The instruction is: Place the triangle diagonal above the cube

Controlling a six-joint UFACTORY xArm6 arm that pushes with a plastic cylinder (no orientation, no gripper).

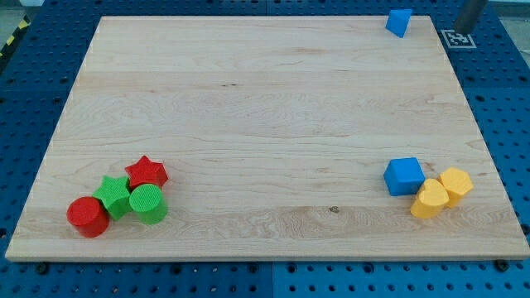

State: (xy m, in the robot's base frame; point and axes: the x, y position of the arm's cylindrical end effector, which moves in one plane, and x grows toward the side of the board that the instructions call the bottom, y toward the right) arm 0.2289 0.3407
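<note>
A small blue triangle block [398,22] lies at the board's top edge, near the view's top right corner. A blue cube [404,176] sits at the lower right, far below the triangle. A dark rod comes in at the view's top right corner. My tip [466,30] is just off the board's edge, to the right of the triangle and apart from it. It touches no block.
Two yellow blocks [431,199] [455,184] lie by the cube's right side. At the lower left a red star [146,172], a green star [113,196], a green cylinder [148,204] and a red cylinder [87,217] are clustered. A white marker tag [457,39] lies by my tip.
</note>
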